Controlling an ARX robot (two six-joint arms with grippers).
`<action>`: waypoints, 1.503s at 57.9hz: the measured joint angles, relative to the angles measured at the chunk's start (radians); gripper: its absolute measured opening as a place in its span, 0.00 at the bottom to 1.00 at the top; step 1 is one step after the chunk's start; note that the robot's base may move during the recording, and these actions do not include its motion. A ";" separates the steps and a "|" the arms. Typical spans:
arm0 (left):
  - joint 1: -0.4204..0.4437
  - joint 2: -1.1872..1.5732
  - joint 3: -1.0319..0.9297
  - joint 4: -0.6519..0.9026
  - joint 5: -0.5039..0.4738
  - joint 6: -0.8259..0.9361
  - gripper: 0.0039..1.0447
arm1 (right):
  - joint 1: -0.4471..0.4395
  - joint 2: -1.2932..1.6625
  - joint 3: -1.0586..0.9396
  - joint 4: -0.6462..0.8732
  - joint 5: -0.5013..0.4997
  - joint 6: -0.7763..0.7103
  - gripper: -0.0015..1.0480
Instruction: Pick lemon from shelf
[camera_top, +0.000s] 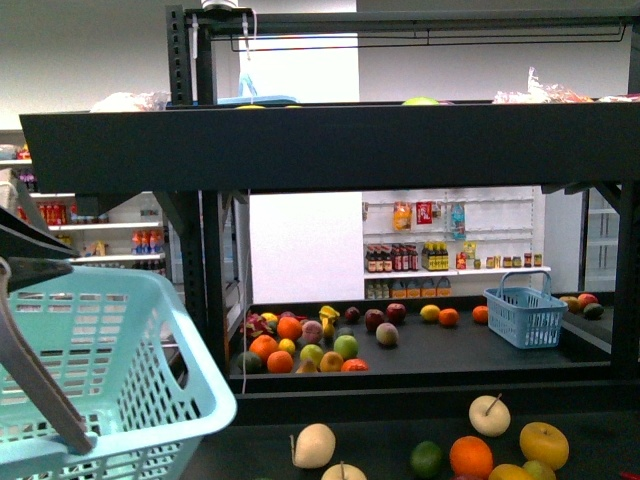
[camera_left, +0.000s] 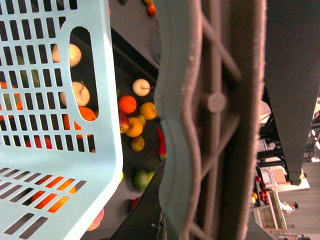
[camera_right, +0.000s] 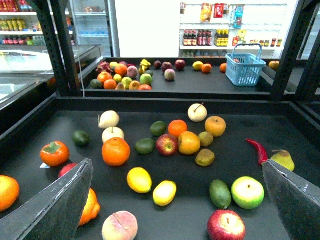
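Right gripper (camera_right: 177, 163): ours, wide open above the fruit.
Small yellow oval lemon (camera_right: 139, 180): loose on the black metal shelf (camera_right: 240, 135) surface.
Left gripper: closed, holding a pale blue plastic basket (camera_left: 50, 100) by its handle.

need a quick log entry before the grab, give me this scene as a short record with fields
target: rounder lemon and longer lemon, lying close together
surface: shelf, dark flat tier strewn with loose fruit
right gripper: open, holding nothing, above the tier, short of both lemons
fruit nearby: orange, green apple
basket: light blue, held up at the robot's left
task state: no lemon picked yet
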 joint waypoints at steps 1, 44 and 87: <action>-0.023 0.000 -0.003 0.000 -0.005 0.001 0.11 | 0.000 0.000 0.000 0.000 0.000 0.000 0.98; -0.385 0.233 0.097 0.096 -0.071 0.044 0.11 | 0.000 0.000 0.000 0.000 0.000 0.000 0.98; -0.417 0.283 0.126 0.117 -0.097 0.031 0.10 | -0.160 1.446 0.599 0.176 -0.140 0.040 0.98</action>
